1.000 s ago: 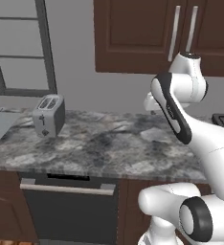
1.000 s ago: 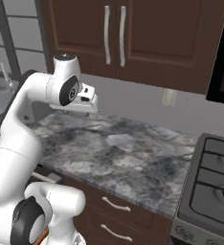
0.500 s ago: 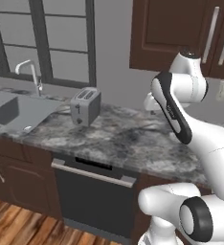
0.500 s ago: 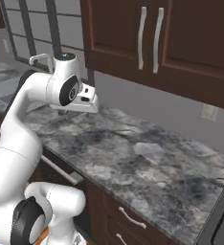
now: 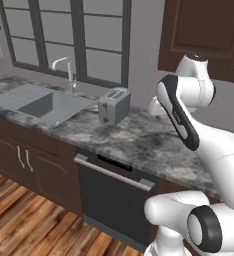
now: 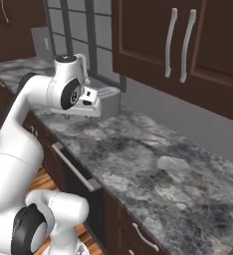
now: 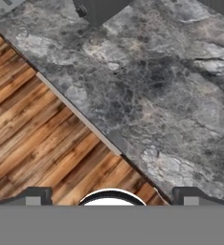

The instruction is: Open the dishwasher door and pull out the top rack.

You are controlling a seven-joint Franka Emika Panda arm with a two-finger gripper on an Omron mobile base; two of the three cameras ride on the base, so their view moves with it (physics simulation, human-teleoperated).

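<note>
one closed door, no grip taken

nearest the base, the dishwasher door point(image 5: 111, 200) stood shut under the counter point(image 5: 139, 145), a wide flat black panel with its long silver bar handle point(image 5: 113, 172) running just below the counter's front edge. it would likely handle as a stiff, fairly heavy slab hinged along the bottom, and the bar looked smooth enough to slip, so i judged the best hold to be across the middle of that bar, pulling out and down. the top rack was shut away behind the door.

above the counter, the gripper point(image 6: 91, 97) hung well above the handle, holding nothing; the fingertips point(image 7: 35, 197) at the hand view's lower edge sat far apart, so the jaws were spread.

beyond the counter's front edge stood the toaster point(image 5: 113, 105), then the sink point(image 5: 41, 104) with its faucet point(image 5: 65, 70) under the window point(image 5: 64, 37).

left base view gave the full door face. right base view showed the handle point(image 6: 74, 169) edge-on and the wall cabinets point(image 6: 180, 47). hand view looked down on the counter edge point(image 7: 78, 115) and wooden floor point(image 7: 32, 139).
</note>
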